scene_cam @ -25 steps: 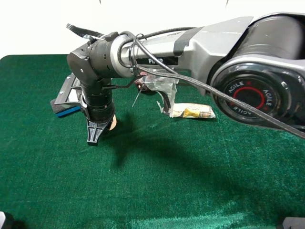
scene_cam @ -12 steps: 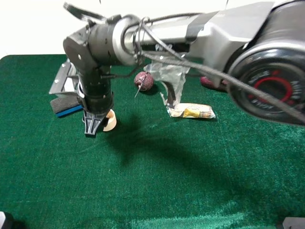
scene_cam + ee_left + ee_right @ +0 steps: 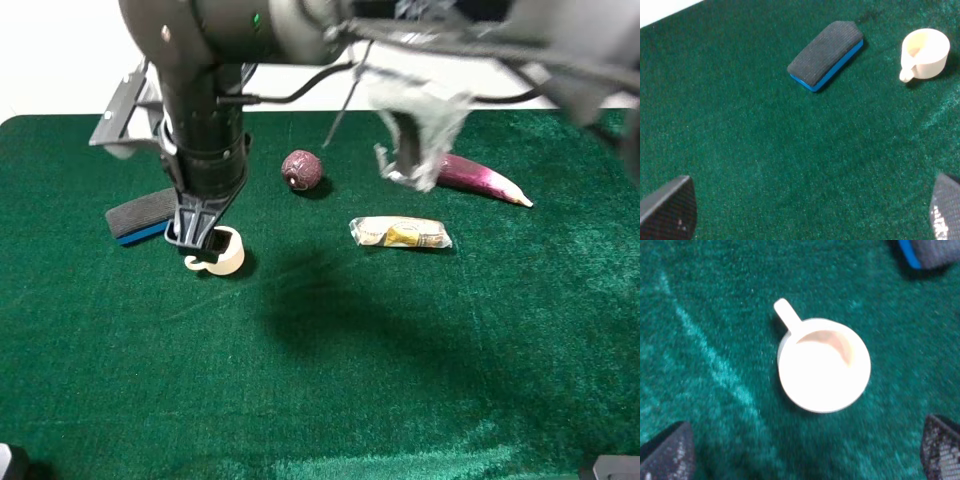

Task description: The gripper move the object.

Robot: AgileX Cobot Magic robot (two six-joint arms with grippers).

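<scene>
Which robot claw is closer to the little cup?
Right. The right gripper hangs just above the cup, jaws open; the left gripper is farther away, off to one side.

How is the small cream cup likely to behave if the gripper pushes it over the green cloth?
The cup looks small and hard, so it is probably light and stiff. Standing upright, mouth up, it should slide rather than roll, though the felt may drag and tip it. Its handle could make it turn if pushed there.
</scene>
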